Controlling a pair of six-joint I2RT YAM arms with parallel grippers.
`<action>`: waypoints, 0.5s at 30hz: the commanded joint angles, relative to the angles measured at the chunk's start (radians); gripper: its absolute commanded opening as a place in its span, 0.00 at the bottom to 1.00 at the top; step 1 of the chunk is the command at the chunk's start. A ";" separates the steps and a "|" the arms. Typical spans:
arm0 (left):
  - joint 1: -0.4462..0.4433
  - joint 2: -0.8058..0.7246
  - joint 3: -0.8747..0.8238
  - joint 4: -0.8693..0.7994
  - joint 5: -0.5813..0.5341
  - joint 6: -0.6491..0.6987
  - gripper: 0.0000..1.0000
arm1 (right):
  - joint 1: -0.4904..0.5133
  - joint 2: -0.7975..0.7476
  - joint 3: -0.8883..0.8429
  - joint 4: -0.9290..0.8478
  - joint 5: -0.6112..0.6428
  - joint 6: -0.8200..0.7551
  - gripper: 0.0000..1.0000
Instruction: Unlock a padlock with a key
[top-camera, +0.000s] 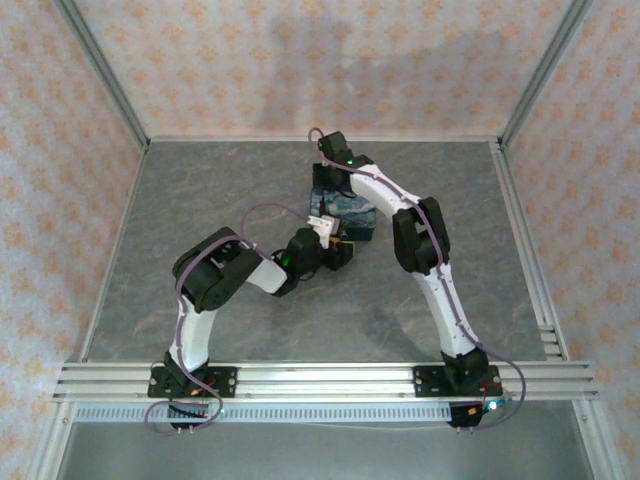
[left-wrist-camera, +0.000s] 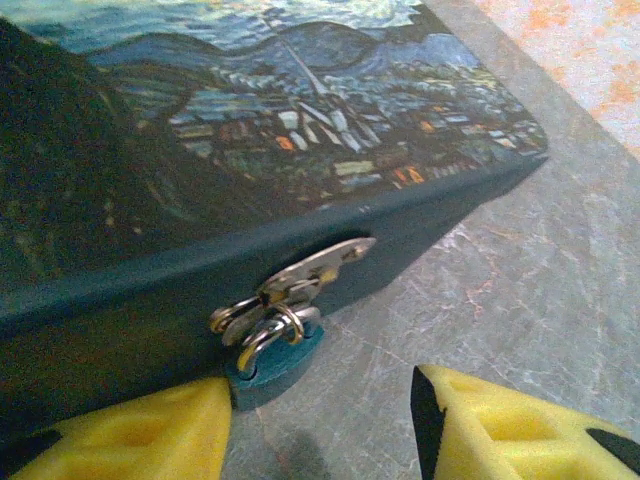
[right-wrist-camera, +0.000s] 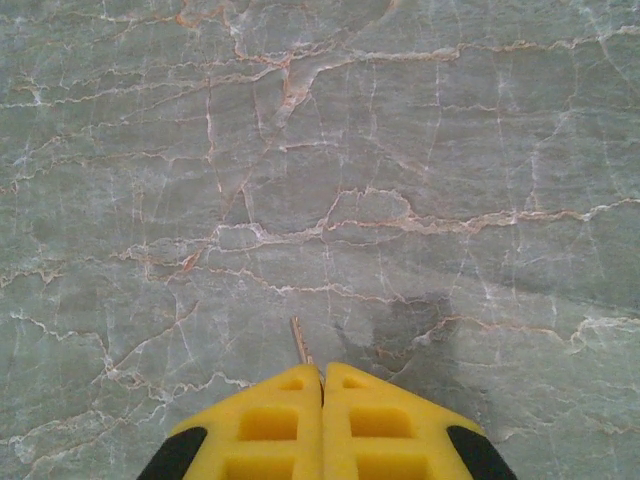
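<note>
The padlock (left-wrist-camera: 280, 368) hangs from a metal hasp (left-wrist-camera: 315, 268) on the side of the painted box (left-wrist-camera: 300, 140), which sits on the desk (right-wrist-camera: 300, 150) toward its far edge. The left tool (left-wrist-camera: 322, 385) is released, with the padlock low between its yellow fingers. The right tool (right-wrist-camera: 322, 378) is clenched on the key (right-wrist-camera: 298, 342), whose tip pokes out over bare desk

Box (left-wrist-camera: 300, 130) on table (left-wrist-camera: 520, 300), padlock (left-wrist-camera: 278, 355) hanging from hasp (left-wrist-camera: 320, 270) on box's side wall

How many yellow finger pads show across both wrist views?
4. Two on the left gripper, apart, near the padlock; two on the right gripper, pressed together on the key. None seem hidden.
</note>
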 joint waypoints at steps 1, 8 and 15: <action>-0.010 0.020 -0.056 -0.150 -0.062 0.005 0.48 | 0.020 -0.018 -0.011 -0.086 -0.005 0.001 0.00; -0.004 0.062 -0.072 0.066 0.083 -0.054 0.45 | 0.019 -0.014 -0.009 -0.086 -0.006 0.000 0.00; 0.015 0.091 -0.029 0.096 0.124 -0.079 0.45 | 0.021 -0.018 -0.023 -0.086 -0.004 -0.002 0.00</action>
